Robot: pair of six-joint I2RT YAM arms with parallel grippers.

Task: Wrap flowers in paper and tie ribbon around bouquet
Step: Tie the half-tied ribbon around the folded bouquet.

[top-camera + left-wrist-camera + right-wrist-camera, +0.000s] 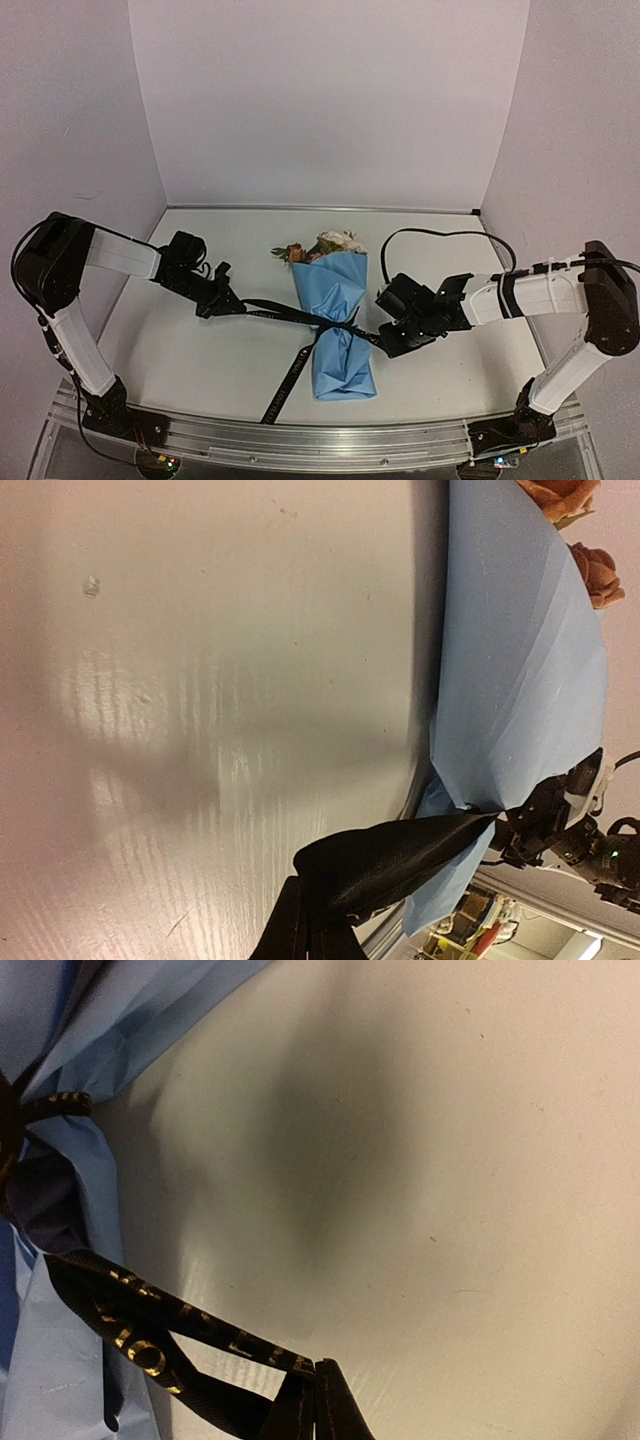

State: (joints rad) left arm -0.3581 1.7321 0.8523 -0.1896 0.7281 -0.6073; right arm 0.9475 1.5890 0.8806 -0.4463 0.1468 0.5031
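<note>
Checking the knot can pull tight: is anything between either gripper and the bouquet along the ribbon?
Nothing visible. The ribbon runs unobstructed from the left gripper and the right gripper straight to the bouquet.

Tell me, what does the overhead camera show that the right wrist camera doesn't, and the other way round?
Only the overhead view shows the whole bouquet, its flowers at the far end, both arms, the left gripper holding the ribbon taut, and a loose tail trailing toward the near edge. Only the right wrist view shows the gold lettering close up and a dark navy patch inside the paper. Both show the ribbon cinched around the blue wrap, the right gripper pinching it, and the pale table.
</note>
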